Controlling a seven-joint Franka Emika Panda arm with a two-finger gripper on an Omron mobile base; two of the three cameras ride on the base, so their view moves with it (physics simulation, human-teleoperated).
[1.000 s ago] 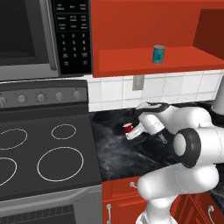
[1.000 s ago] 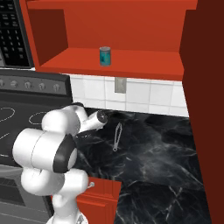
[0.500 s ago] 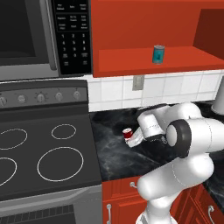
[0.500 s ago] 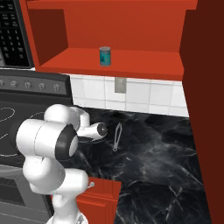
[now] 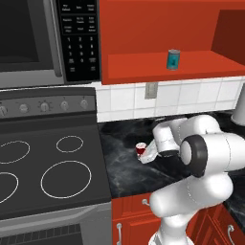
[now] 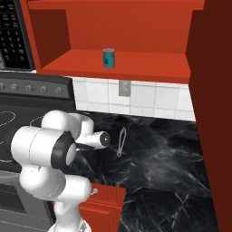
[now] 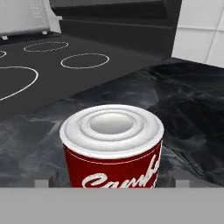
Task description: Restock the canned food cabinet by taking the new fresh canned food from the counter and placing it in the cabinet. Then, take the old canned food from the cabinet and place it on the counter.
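Note:
The old canned food (image 7: 112,144), dark red with a white top, stands upright on the black marbled counter (image 5: 129,172) just right of the stovetop; it also shows as a small red can (image 5: 140,149). My gripper (image 7: 113,183) reaches in level from the can's right. Its fingertips (image 7: 44,182) sit either side of the can with a small gap on each side, so it is open. The new fresh canned food (image 5: 173,59), teal-blue with a silver top (image 6: 108,58), stands on the red-orange cabinet floor (image 6: 136,68) above.
The dark stovetop (image 5: 48,162) with white rings lies left of the can, with the microwave (image 5: 43,38) above it. Metal tongs (image 6: 121,141) lie on the counter near the tiled wall. Red drawers (image 6: 106,204) sit below the counter edge.
The hand and the red can have dropped slightly toward the counter. The arm's elbow has shifted slightly to the left.

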